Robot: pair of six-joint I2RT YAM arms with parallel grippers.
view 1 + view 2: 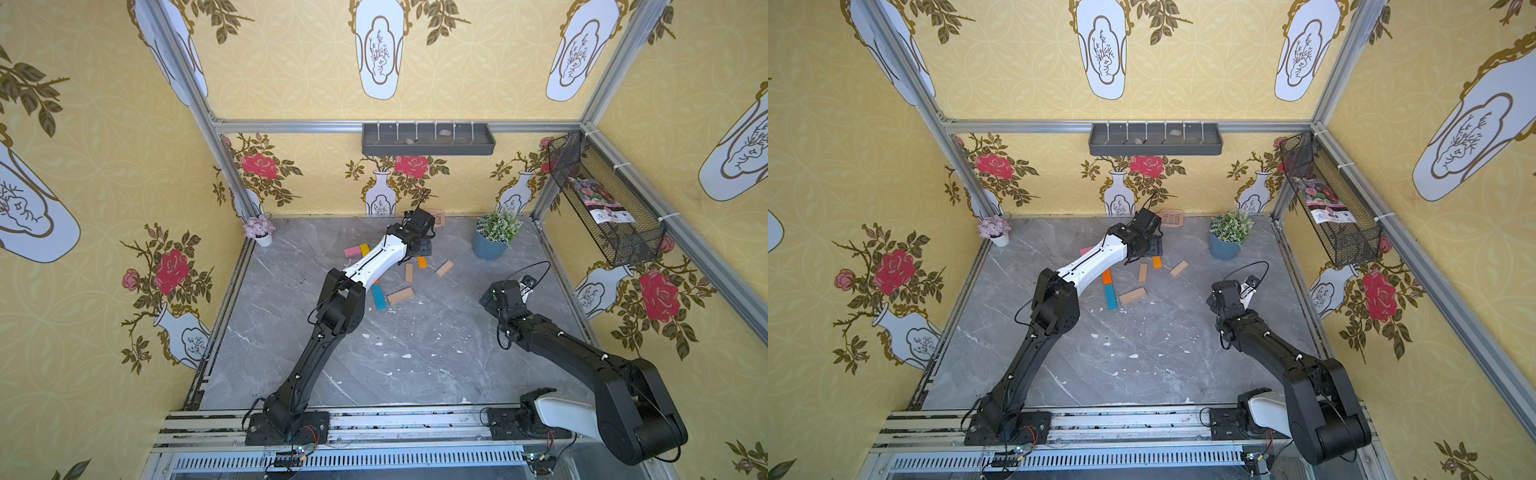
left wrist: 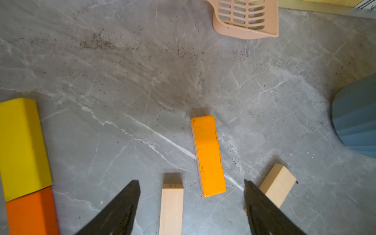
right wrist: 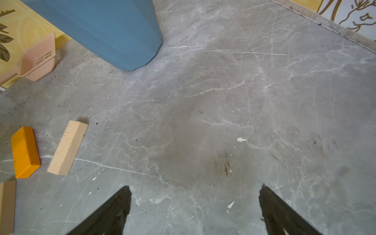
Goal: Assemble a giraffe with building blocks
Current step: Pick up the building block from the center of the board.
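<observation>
Building blocks lie on the grey marble table (image 1: 415,353). In the top views a yellow bar (image 1: 364,249), an orange bar (image 1: 1107,276) and a blue bar (image 1: 378,296) run in a line, with a pink bar to the left of the yellow one's far end, partly hidden under my left arm. My left gripper (image 1: 419,245) hangs open over a bright orange bar (image 2: 208,156) and a tan bar (image 2: 172,209). That tan bar lies between the fingertips (image 2: 132,191), untouched. Another tan bar (image 2: 277,183) lies just outside them. A third tan bar (image 1: 400,296) rests beside the blue one. My right gripper (image 3: 195,189) stands open over bare table.
A peach slotted scoop (image 2: 246,18) lies by the back wall. A blue pot with a plant (image 1: 492,243) stands at the back right, a small white pot with pink flowers (image 1: 259,230) at the back left. A wire basket (image 1: 602,199) hangs on the right wall.
</observation>
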